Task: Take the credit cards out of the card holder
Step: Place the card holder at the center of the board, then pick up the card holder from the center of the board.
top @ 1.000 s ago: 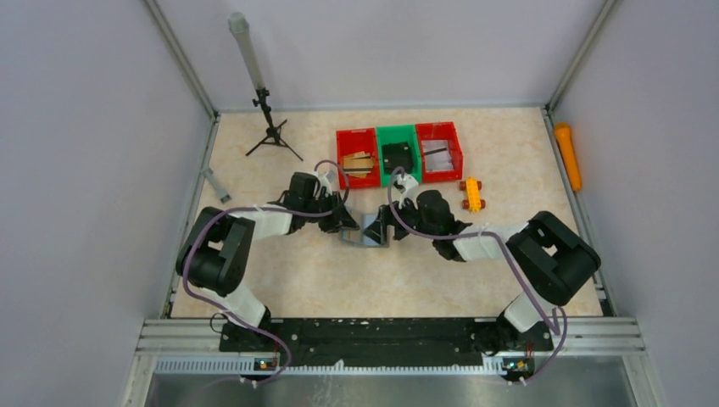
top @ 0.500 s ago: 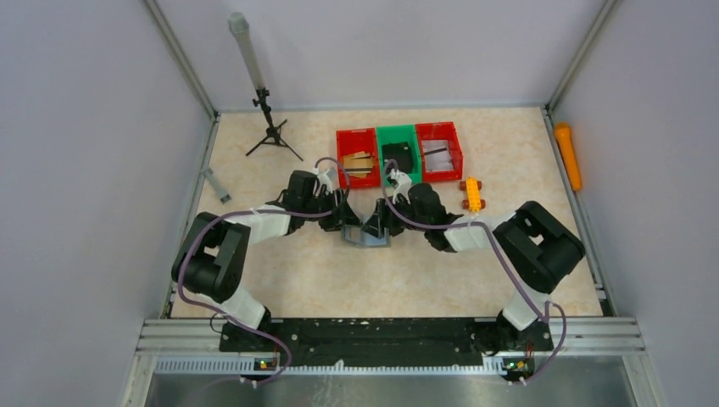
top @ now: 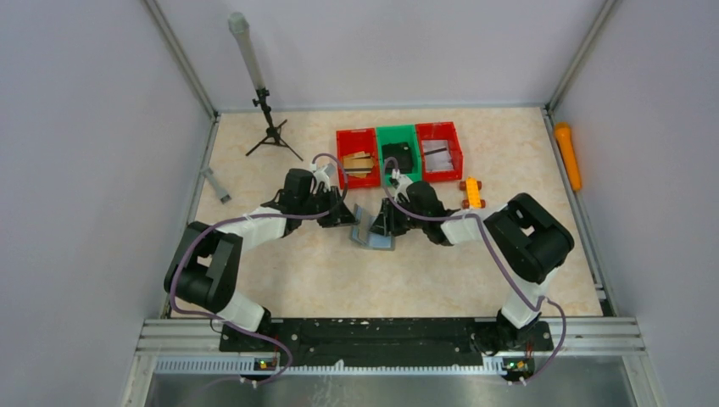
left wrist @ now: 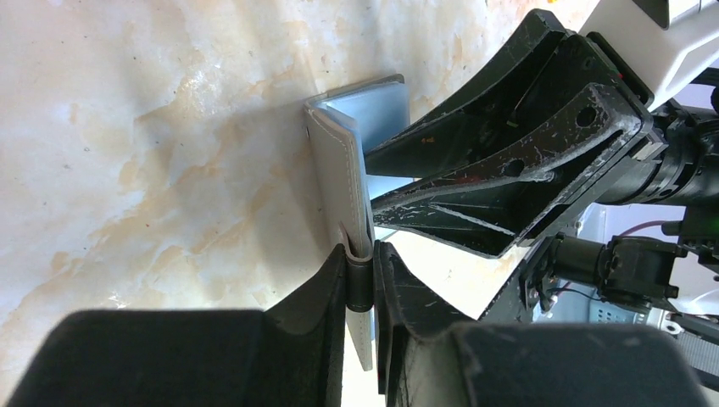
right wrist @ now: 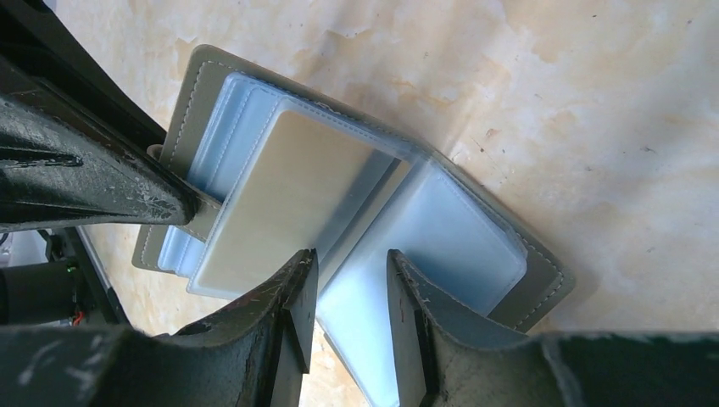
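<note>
The grey card holder (top: 371, 231) stands open in a V on the table between my two grippers. My left gripper (top: 346, 215) is shut on its upright grey flap (left wrist: 335, 170), pinching it at the small tab (left wrist: 363, 284). In the right wrist view the holder (right wrist: 543, 273) shows pale blue clear pockets. A cream credit card (right wrist: 284, 191) sits inside one of them. My right gripper (right wrist: 349, 264) is over the pockets with its jaws apart, a blue pocket (right wrist: 441, 229) lying in the gap behind them. Other credit cards are hidden.
Two red bins (top: 357, 156) (top: 440, 150) and a green bin (top: 397, 153) with a black boxy object stand just behind the grippers. An orange-yellow toy (top: 471, 194) lies right of them, an orange cylinder (top: 567, 155) at the right wall, a small tripod (top: 271, 131) back left.
My right gripper has narrowed and come down onto the holder's pockets, its arm folding in. The left gripper tightened on the flap; the holder now stands more upright.
</note>
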